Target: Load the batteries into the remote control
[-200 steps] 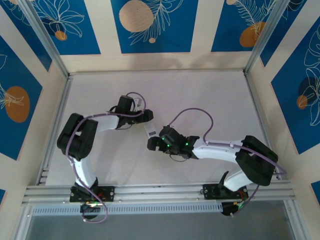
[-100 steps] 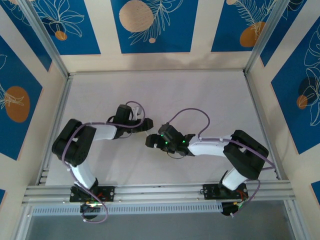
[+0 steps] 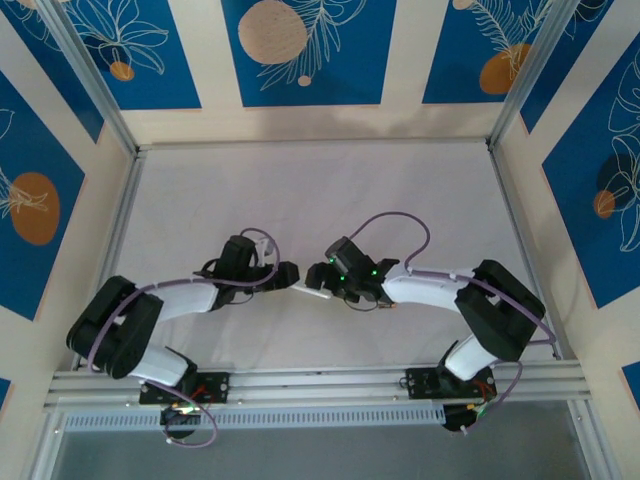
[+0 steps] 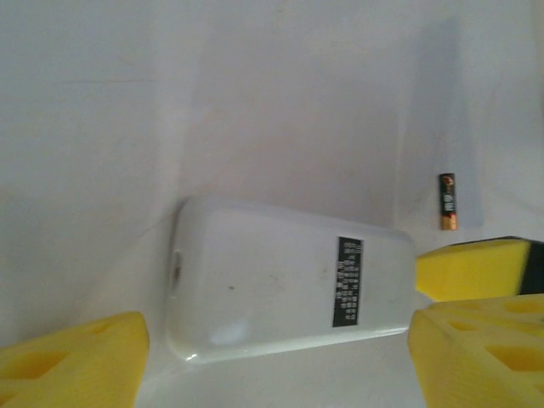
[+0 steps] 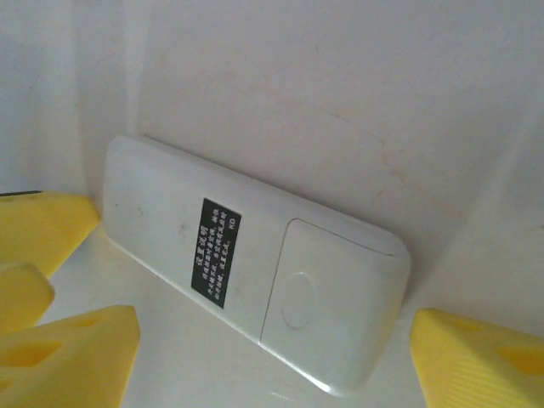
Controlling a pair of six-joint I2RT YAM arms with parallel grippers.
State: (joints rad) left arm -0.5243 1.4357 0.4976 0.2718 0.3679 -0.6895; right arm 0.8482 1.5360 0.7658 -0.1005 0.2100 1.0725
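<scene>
Remote control point(image 3: 311, 290) lies near the middle of the white worktop point(image 3: 300, 190), between the two wrists, which meet nose to nose. From overhead it is a small pale sliver, mostly covered by the black wrist housings. Left wrist view gives it far better: back face up, black printed label point(image 4: 349, 281) near one end, and beyond that end one battery point(image 4: 447, 201) lying alone on the worktop, dark with an orange tip, well clear of the remote. Right wrist view shows the same back face from the other side, with the label point(image 5: 214, 251) and the outline of a closed cover panel point(image 5: 327, 276) with an oval thumb dent. Left gripper point(image 4: 272, 357): jaws stand wide, one yellow finger off each end of the remote. Right gripper point(image 5: 276, 357): jaws likewise spread, remote lying slantwise between them. Whether any pad presses on the casing, cannot tell. Each wrist camera also catches a yellow finger of the opposite gripper at its frame edge. Overhead: left arm folded low, elbow out to the left, forearm reaching right; right arm mirrors it, elbow right, forearm reaching left. Finger bases are cut off by the lower frame edges in both wrist views. Label text is too small to read.
</scene>
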